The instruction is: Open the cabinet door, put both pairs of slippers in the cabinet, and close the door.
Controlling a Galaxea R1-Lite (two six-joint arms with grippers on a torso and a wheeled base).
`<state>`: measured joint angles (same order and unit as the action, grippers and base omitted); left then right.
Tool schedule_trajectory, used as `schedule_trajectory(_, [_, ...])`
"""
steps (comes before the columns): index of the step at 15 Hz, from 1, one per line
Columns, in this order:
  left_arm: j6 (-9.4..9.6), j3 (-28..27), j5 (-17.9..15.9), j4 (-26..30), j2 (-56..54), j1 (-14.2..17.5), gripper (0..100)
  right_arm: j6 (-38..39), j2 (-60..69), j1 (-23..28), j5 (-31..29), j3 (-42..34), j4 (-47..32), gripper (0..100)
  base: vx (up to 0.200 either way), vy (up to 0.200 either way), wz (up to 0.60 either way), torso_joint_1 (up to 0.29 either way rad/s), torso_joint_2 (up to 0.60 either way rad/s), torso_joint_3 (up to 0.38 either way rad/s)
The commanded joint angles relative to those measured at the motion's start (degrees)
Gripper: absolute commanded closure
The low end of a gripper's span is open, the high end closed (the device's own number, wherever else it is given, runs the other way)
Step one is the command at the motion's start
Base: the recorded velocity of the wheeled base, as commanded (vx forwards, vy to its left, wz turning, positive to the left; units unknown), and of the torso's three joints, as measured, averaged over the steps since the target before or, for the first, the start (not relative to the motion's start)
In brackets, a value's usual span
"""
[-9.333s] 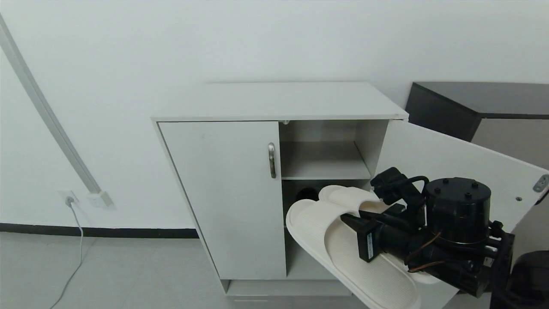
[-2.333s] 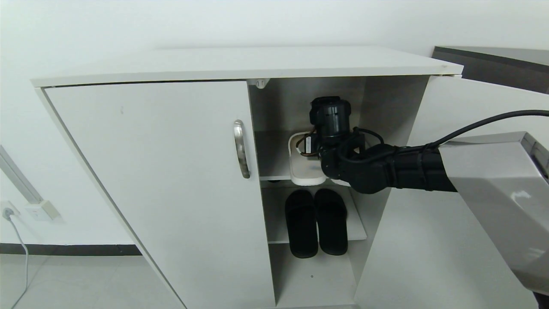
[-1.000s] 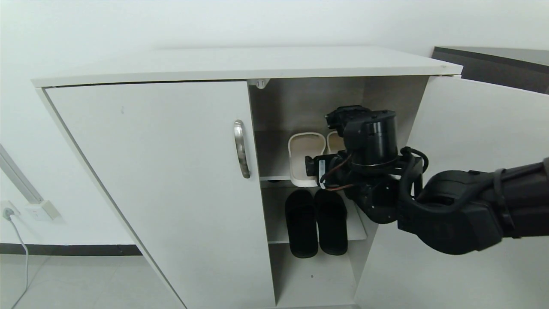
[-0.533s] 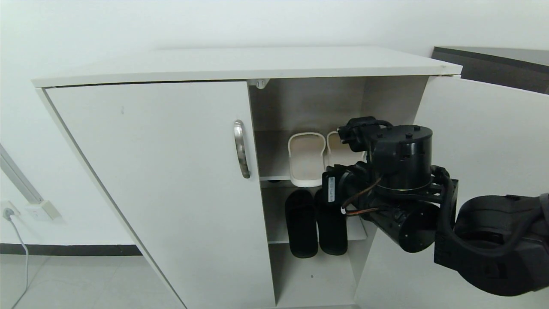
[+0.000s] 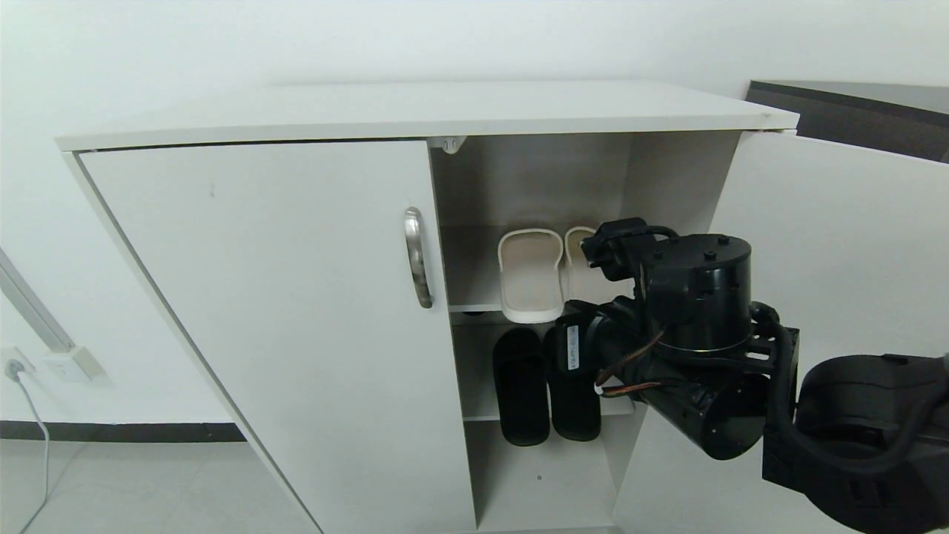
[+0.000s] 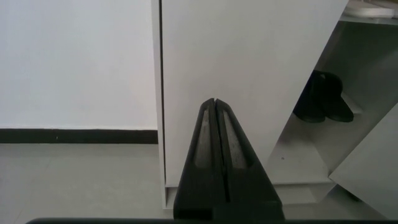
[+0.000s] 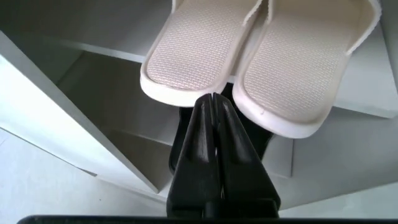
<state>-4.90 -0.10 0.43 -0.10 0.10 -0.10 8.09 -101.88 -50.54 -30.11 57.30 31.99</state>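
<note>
Standing against a white wall, the white cabinet [image 5: 445, 107] has its left door [image 5: 259, 297] shut and its right door [image 5: 815, 245] swung wide open. The head view takes in both shelves of the open half. The left wrist view looks from low down along the shut left door [image 6: 236, 56] and over the grey floor [image 6: 74, 180].

The right arm [image 5: 689, 348] hangs just in front of the open half, its wrist covering part of both shelves from the head camera.

The white slippers [image 5: 530, 278] lie side by side on the upper shelf [image 5: 471, 274], heels towards the room. The right wrist view looks at the white slippers [image 7: 261, 56] from close by and adds their ribbed footbeds and heels jutting slightly past the shelf's front edge.

The black slippers [image 5: 549, 386] lie side by side on the lower shelf [image 5: 619, 400], their heels also overhanging. The left wrist view catches the black slippers [image 6: 323, 99] from the side, toes deep inside.

The right pincer [image 7: 214, 106] is clenched on nothing, its tip just short of the gap between the white heels. The left pincer [image 6: 214, 106] is also clenched and empty, held low and apart from the cabinet, facing the shut door.

A metal handle [image 5: 417, 257] runs upright on the shut door's inner edge. A wall socket [image 5: 67, 363] sits low at the left.
</note>
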Motion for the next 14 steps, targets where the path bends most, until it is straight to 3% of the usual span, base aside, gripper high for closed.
schedule_trajectory(1, [-0.02,0.01,0.01,0.01,0.08,0.01,100,-0.01,-0.43,-0.26,-0.04,-0.08,0.00,100,0.000,0.000,0.00,0.000,0.00,0.000])
schedule_trajectory(10, [-0.11,0.01,0.01,0.01,0.08,0.01,100,0.26,-1.31,-0.35,0.05,-0.69,0.09,100,-0.200,0.000,0.00,0.002,0.00,0.002])
schedule_trajectory(14, [-0.11,0.01,0.01,0.01,0.08,0.01,100,-0.54,-2.36,-0.35,0.32,-2.80,4.75,100,-0.200,0.000,0.00,0.001,0.00,0.005])
